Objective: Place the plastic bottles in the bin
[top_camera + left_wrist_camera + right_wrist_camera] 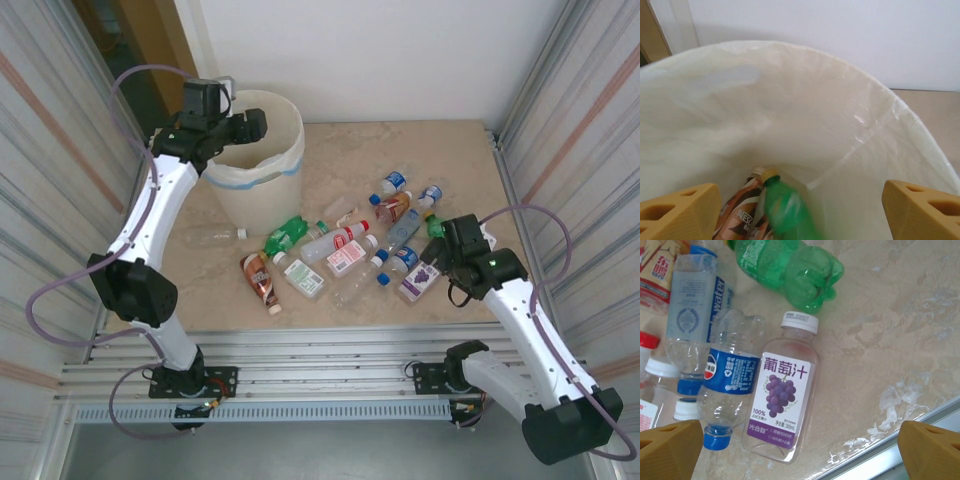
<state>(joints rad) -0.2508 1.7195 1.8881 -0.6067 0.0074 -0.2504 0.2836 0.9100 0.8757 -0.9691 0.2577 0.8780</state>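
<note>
Nearest us, the right gripper (438,262) hangs released, fingers wide, over a grape-juice bottle (782,400). That bottle lies on the table (470,160) at the right edge of the scattered plastic bottles (345,255). Farther back at left, the left gripper (801,211) is spread wide, holding nothing, above the bin (262,185). Inside we note a blurred green bottle (787,210) beside a brown bottle (737,215).

Two arms, catalogued: left arm reaching up the left side, elbow bent, left gripper (232,118) angled downward, its yellow fingers (680,212) spread wide with nothing between them; right arm folded at the right, right gripper (440,250) facing down, fingers (670,447) likewise wide apart, empty.
</note>
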